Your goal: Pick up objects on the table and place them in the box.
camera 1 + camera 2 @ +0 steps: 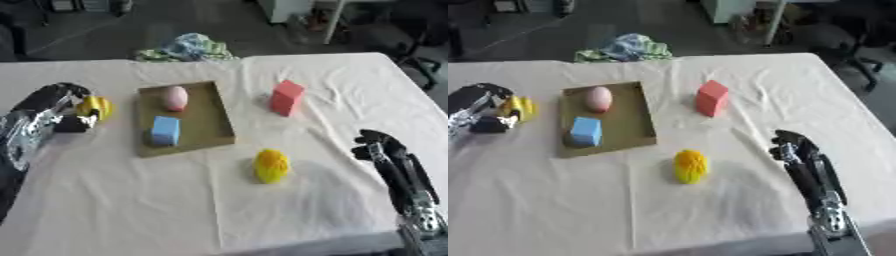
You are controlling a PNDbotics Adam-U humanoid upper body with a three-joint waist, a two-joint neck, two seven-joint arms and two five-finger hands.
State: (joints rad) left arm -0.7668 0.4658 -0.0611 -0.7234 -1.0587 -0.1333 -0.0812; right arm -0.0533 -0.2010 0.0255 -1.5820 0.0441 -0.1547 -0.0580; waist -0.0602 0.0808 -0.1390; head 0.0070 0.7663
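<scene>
A shallow brown box point(214, 117) lies left of centre on the white cloth. Inside it sit a pink egg-shaped object point(176, 97) and a blue block point(164, 130). My left hand point(63, 107) is at the left, fingers curled round a yellow object point(96, 107) just left of the box. A red block point(286, 97) stands right of the box. A yellow ridged object point(271, 166) lies in front of the box. My right hand point(385, 150) hovers at the lower right, fingers straight and holding nothing.
A crumpled green and blue cloth point(188, 47) lies at the table's far edge. The white tablecloth point(131, 210) has wrinkles. Chairs and furniture stand on the floor beyond the table.
</scene>
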